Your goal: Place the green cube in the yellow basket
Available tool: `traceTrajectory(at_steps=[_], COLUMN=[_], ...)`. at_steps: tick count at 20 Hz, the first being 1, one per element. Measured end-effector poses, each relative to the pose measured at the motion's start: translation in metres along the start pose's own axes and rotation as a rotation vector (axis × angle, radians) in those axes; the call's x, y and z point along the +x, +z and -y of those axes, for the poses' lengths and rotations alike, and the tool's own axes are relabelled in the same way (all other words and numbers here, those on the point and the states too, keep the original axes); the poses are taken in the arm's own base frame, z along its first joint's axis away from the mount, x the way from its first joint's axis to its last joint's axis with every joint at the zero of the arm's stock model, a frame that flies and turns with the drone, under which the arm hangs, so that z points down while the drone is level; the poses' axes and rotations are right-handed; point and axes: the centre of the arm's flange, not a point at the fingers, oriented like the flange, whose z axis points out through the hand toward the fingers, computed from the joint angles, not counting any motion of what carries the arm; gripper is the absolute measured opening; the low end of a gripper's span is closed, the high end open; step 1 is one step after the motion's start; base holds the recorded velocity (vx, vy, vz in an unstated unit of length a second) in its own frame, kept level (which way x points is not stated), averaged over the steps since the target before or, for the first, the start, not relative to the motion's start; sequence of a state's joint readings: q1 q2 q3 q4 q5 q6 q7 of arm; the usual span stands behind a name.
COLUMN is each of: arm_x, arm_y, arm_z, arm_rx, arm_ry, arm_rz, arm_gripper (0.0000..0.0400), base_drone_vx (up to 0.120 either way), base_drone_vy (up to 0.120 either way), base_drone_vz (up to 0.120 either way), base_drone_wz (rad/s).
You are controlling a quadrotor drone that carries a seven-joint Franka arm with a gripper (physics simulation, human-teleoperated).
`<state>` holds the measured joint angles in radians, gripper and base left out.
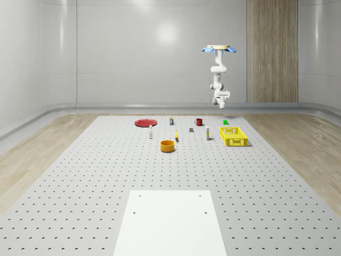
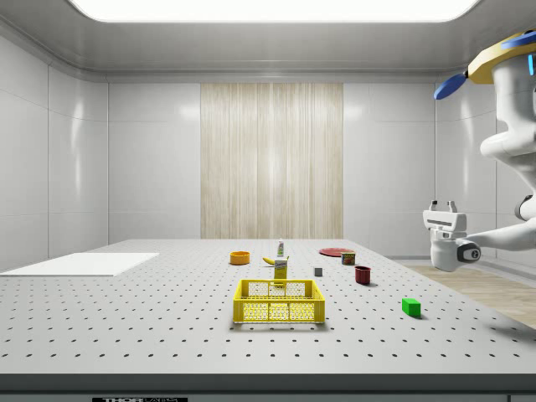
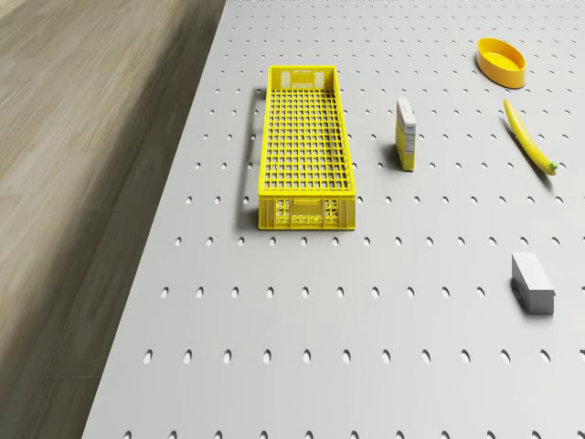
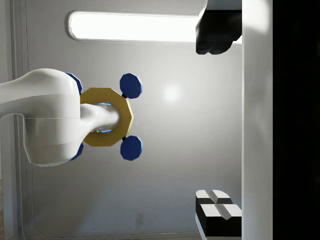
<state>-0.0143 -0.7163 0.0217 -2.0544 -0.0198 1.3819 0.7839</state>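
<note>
You are looking at a room with glossy pale grey walls (image 1: 133, 48) and one vertical wood-grain panel (image 2: 272, 159) on the far wall. A grey perforated table (image 1: 96, 181) spreads across a wood-plank floor (image 1: 32, 154), carrying a plain white sheet (image 1: 170, 224). A long ceiling light (image 2: 276, 8) glows overhead.
</note>
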Motion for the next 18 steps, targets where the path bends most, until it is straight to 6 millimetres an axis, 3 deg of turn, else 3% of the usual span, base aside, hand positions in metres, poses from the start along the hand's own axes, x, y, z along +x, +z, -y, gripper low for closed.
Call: traceTrajectory(at_steps=[4, 11, 14, 18], arm_x=[-0.002, -0.013, -0.023, -0.043], arm_y=[0.0, 0.002, 0.005, 0.02], arm_z=[0.002, 0.012, 0.021, 0.041], arm_rx=[-0.021, -0.123, -0.22, -0.449], arm_ry=[0.0, -0.003, -0.005, -0.011], arm_rz=[-0.025, -0.134, -0.235, -0.466], arm_gripper=[0.04, 0.04, 0.04, 0.04], base_drone_vx=[0.1, 0.0, 0.013, 0.12], base_drone_vy=[0.0, 0.0, 0.0, 0.0], base_drone_vz=[-0.1, -0.04, -0.12, -0.12], base_drone_wz=[0.0, 0.0, 0.0, 0.0])
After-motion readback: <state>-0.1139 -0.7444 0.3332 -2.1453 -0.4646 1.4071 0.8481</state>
